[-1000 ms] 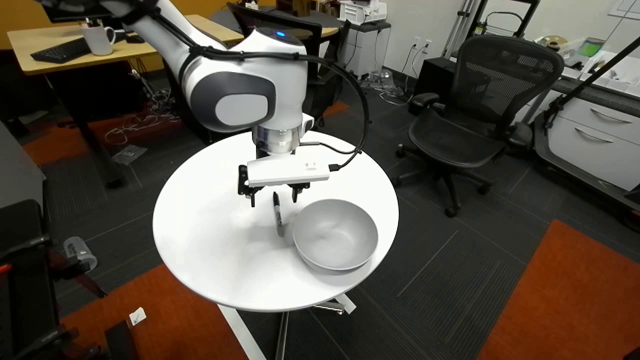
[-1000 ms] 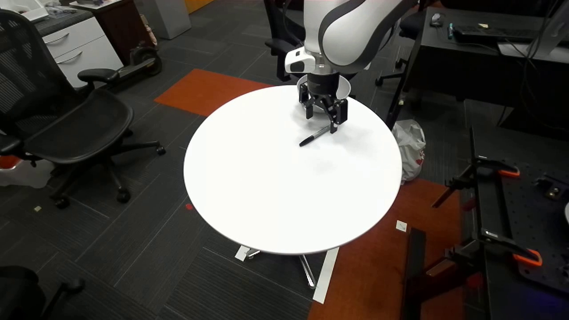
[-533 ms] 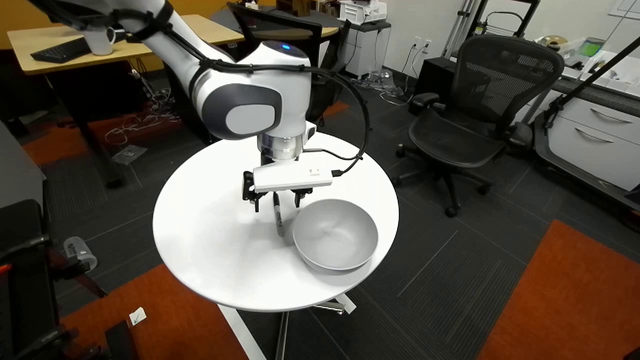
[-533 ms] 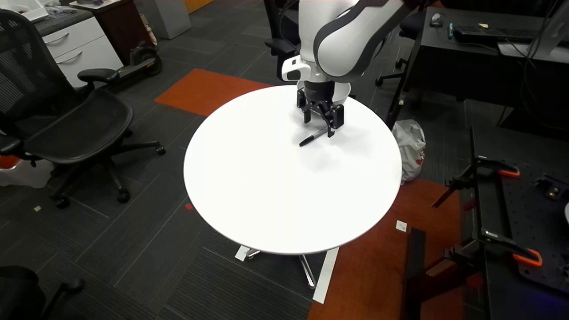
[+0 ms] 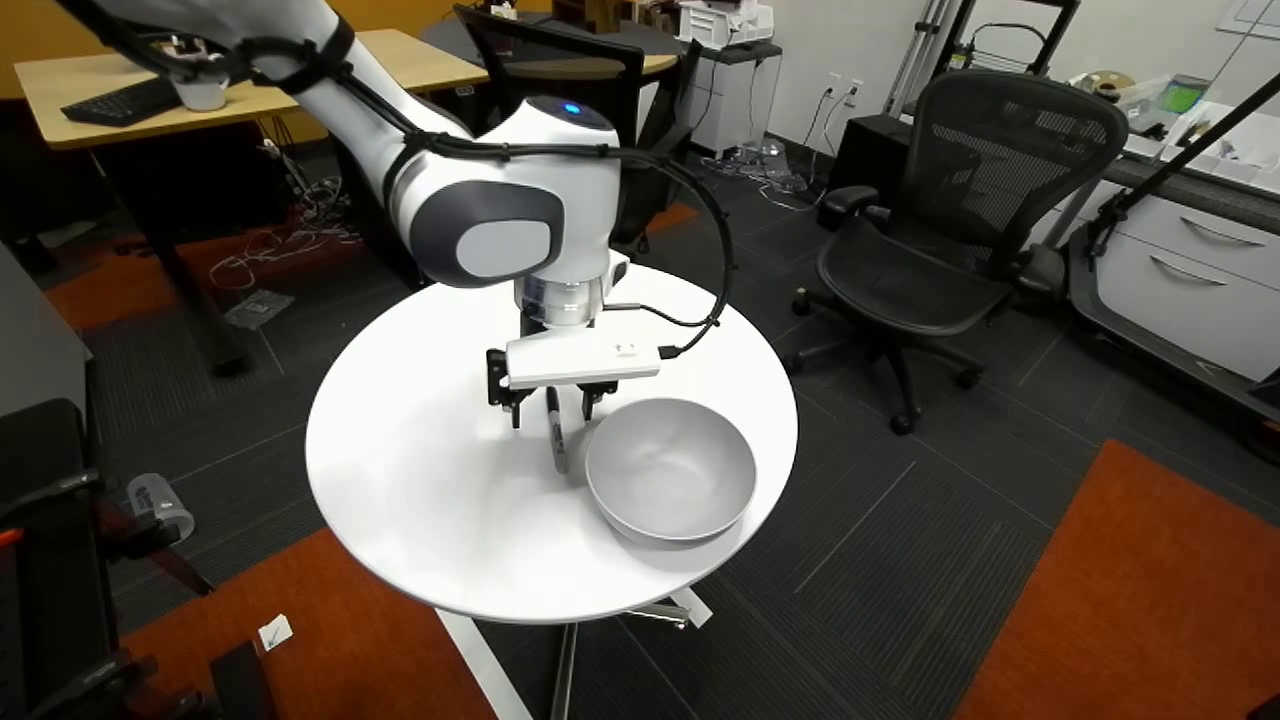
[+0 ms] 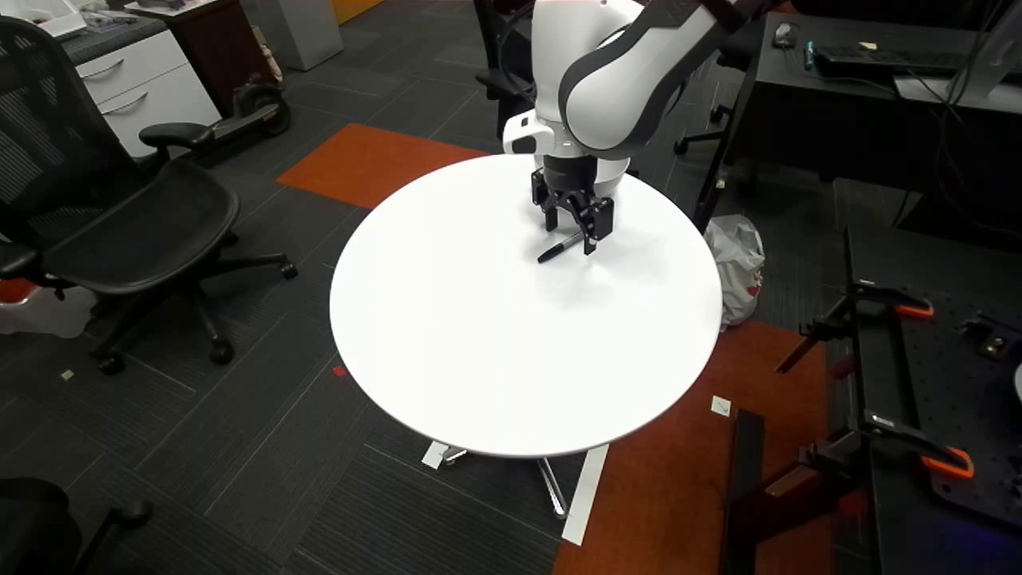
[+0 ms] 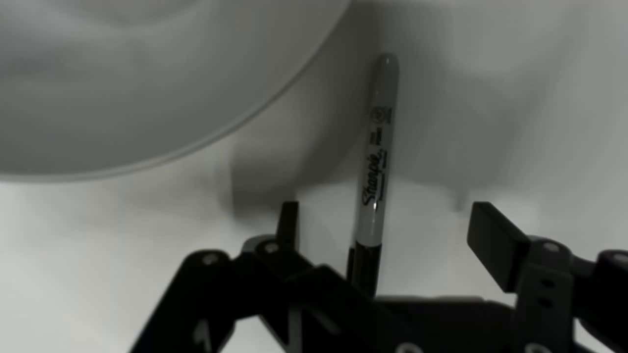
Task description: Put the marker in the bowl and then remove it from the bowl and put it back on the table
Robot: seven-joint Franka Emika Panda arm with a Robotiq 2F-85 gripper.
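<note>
In an exterior view, the gripper [image 5: 552,418] hangs over the table [image 5: 420,500], jaws apart, the bowl [image 5: 670,470] near the round edge. In an exterior view, the marker [image 6: 561,247] lies on the table, whose white top stretches to the rim. In the wrist view, it shows between the fingers [image 7: 494,241], a gap either side

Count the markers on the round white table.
1: a black-capped marker, lying beside the bowl and apart from it, framed in the wrist view by the open end effector.
</note>
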